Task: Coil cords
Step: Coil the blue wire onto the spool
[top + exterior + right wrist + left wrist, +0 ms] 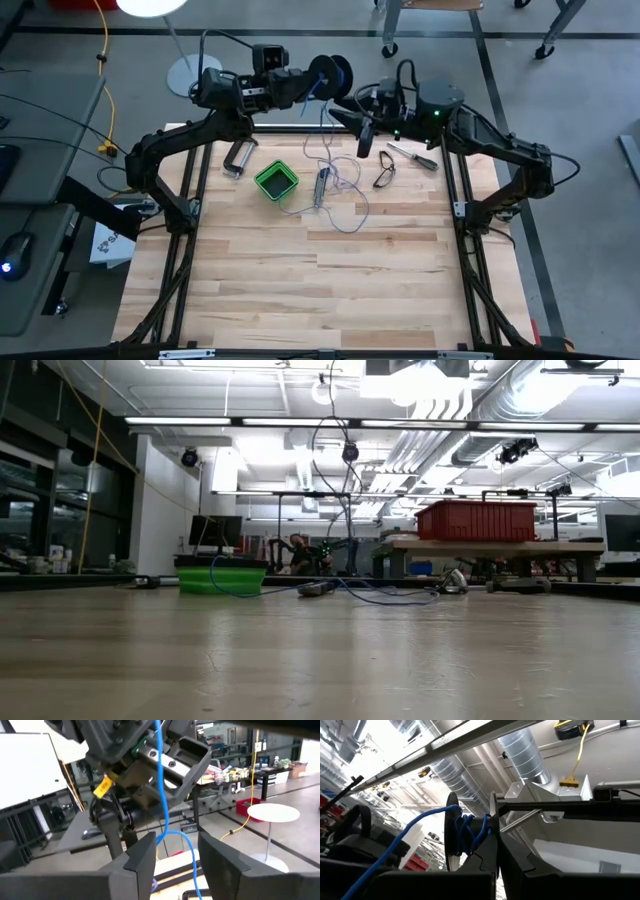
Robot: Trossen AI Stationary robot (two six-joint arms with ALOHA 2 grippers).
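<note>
- The left gripper (305, 84) is in clear sight in the high view, and its wrist view shows it clamped shut on the spool (470, 837), held up over the table's (300, 280) far edge with the spool's axis roughly level.
- Blue-grey wire (340, 195): a few turns already sit on the spool hub; the rest drops from the spool and lies in loose loops on the table between the green box (276, 180) and the glasses (385, 175), across a small grey tool (321, 186).
- Right gripper (175, 855) hangs just beside the spool, jaws apart, with the wire passing between the fingers (142, 852); I judge no grip on it yet.
- Step in hand, as judged: guide the strand onto the hub, one wrap at a time.
- To do it well: close lightly so the wire slides through, keep it between the flanges, hold mild tension.
- Risk: slack loops may snag the grey tool or the box and drag them.
</note>
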